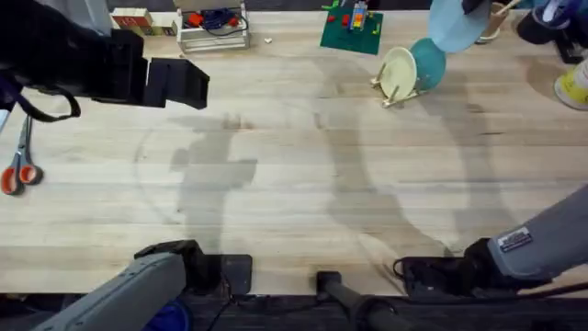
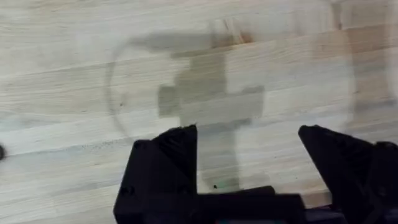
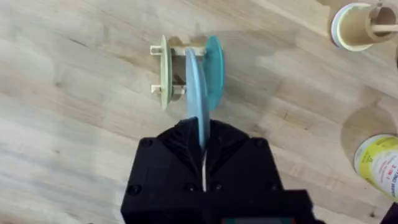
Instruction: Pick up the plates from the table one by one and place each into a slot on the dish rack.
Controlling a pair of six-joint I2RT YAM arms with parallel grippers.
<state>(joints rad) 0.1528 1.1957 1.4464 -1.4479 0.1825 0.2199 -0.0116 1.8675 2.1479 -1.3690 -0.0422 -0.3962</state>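
Observation:
Held on edge, a pale sky blue plate [image 3: 198, 93] [image 1: 455, 26] is pinched by my right gripper [image 3: 203, 132], which is shut on its rim. It hangs just above the small wooden dish rack [image 3: 177, 48] [image 1: 390, 92], lined up between two plates standing in the rack's slots: a cream-yellow plate [image 3: 164, 71] [image 1: 398, 71] and a teal plate [image 3: 215, 65] [image 1: 430, 62]. My left gripper [image 2: 249, 149] [image 1: 188, 83] hovers open over the bare wooden table [image 1: 294, 184] at the far left, nothing between its fingers.
Orange-handled scissors [image 1: 18, 170] lie at the left edge. A white crate and a green board with coloured bricks [image 1: 351, 28] sit at the back. A yellow-labelled container [image 3: 379, 165] and a tan cup with a wooden stick in it stand right of the rack.

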